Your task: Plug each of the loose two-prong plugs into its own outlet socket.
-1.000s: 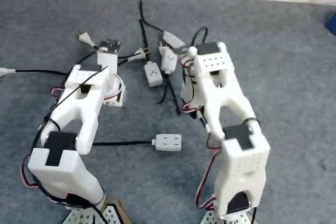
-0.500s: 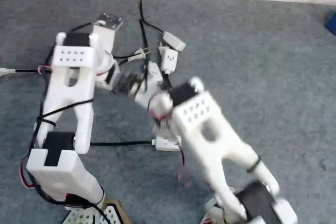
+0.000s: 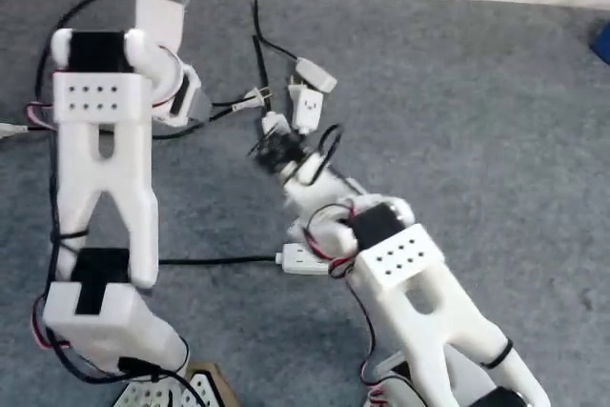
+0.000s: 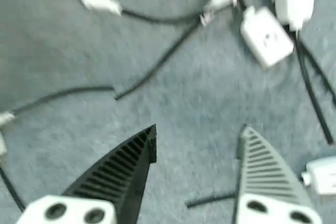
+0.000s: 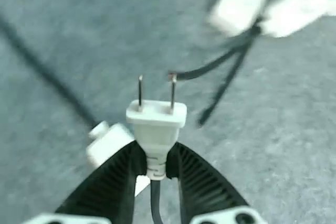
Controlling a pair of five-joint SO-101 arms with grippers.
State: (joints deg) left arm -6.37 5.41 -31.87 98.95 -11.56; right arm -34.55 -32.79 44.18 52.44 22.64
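Two arms have just moved: the right gripper (image 5: pixel 156 156), clamped on a two-prong plug (image 5: pixel 156 120) (prongs forward), has swung across toward an outlet socket (image 3: pixel 305 108) mid-table. The left gripper (image 4: pixel 197 142), fingers wide and empty, has lifted clear; insertion probably comes next.

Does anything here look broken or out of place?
Nothing looks damaged. Black cords lie crossed loosely around the white outlet blocks on the grey carpet; the white two-prong plug sits straight in the right gripper.
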